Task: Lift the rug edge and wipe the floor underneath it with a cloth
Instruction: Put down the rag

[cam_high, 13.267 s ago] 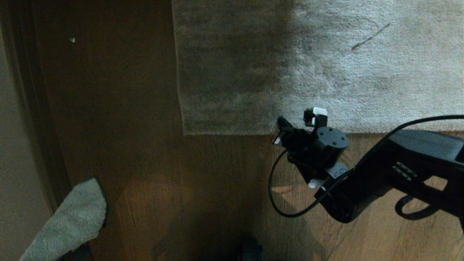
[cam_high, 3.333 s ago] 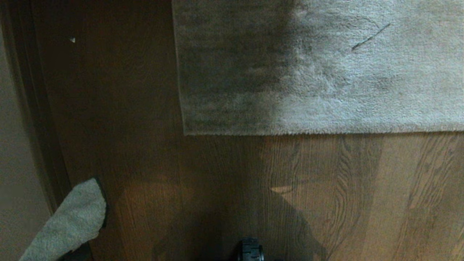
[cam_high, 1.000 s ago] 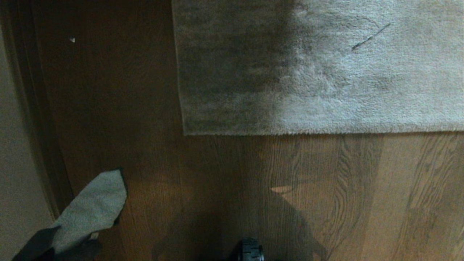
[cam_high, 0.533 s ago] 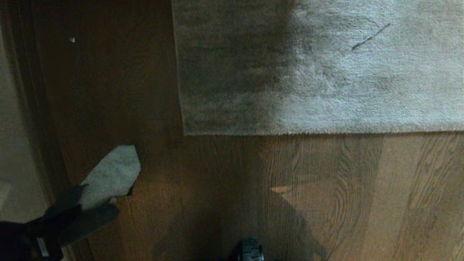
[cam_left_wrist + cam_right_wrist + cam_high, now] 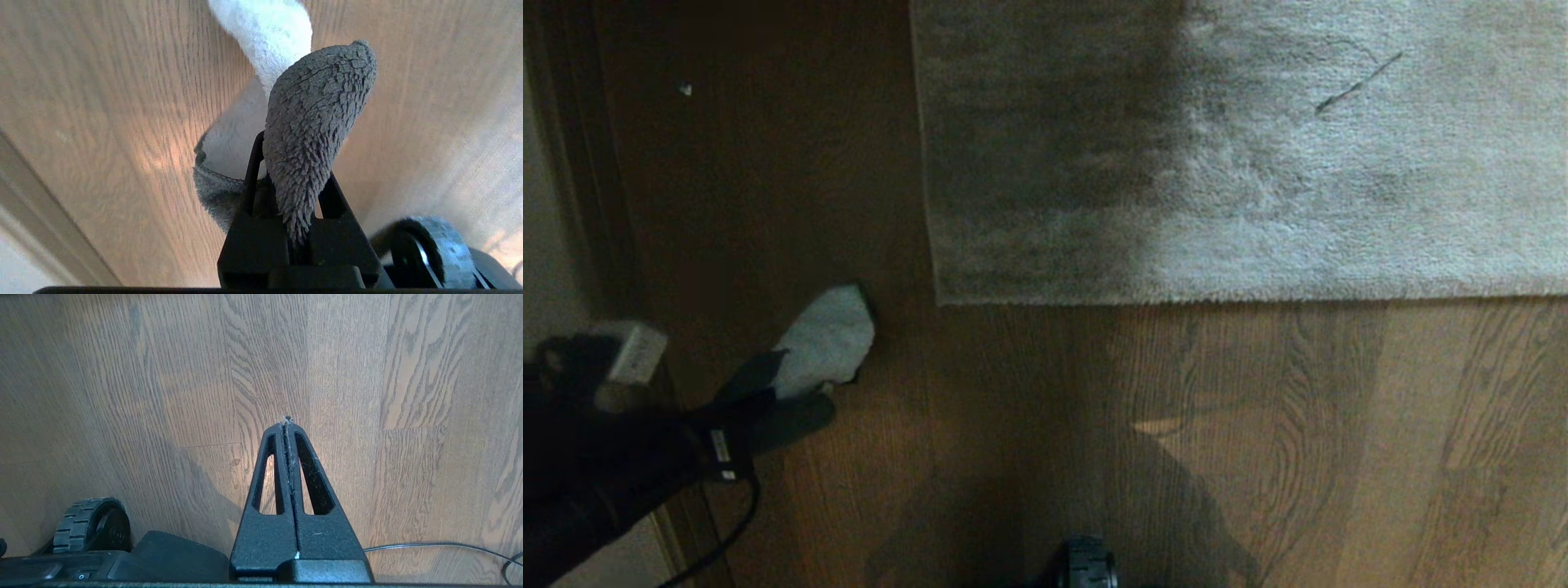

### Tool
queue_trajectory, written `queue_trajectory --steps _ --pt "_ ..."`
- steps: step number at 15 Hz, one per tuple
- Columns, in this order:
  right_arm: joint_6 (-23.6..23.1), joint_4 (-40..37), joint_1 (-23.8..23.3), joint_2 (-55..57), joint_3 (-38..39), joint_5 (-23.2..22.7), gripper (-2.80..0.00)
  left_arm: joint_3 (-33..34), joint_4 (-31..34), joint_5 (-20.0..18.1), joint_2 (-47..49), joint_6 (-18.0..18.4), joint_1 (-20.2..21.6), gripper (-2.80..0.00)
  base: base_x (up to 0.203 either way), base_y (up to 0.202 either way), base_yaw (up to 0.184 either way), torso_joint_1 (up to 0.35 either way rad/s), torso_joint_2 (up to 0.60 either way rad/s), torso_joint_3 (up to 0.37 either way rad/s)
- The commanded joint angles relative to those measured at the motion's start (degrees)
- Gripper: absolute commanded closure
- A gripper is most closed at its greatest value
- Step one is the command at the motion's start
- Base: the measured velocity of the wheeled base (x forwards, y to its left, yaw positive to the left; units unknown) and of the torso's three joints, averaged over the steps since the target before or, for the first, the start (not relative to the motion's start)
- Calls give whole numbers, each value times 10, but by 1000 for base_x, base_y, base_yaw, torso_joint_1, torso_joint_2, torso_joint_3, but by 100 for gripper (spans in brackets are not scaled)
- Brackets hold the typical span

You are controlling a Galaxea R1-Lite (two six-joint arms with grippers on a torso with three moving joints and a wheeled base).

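1. Moved since half a second ago: left gripper farther in from the floor's left edge, clamped on the cloth, now near the rug's near-left corner but apart from it.
2. Gone since thirteen seconds ago: right arm, then over the rug edge; now absent from the head view.
3. Unchanged throughout: rug edge flat on the floor, not lifted.
4. Only in the left wrist view: left gripper pinching a grey fold of the cloth, a paler part hanging toward the floor; contact with the floor impossible to tell.
5. Only in the right wrist view: right gripper pressed together, holding nothing, over bare floor, beside a wheel of the base.
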State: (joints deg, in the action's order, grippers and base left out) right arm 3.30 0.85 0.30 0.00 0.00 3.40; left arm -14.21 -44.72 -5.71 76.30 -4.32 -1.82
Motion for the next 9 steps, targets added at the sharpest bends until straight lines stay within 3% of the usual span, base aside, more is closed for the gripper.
queue_trajectory --steps 1,6,9 --pt "0 0 0 1 0 0 0 -2 -43 0 67 0 0 0 0 0 0 0 0 0" --pt "0 0 0 1 0 0 0 -18 -178 1 150 0 -5 0 0 0 0 0 0 0" --pt "0 0 0 0 0 0 0 -73 -183 4 163 -1 -17 0 0 0 0 0 0 0"
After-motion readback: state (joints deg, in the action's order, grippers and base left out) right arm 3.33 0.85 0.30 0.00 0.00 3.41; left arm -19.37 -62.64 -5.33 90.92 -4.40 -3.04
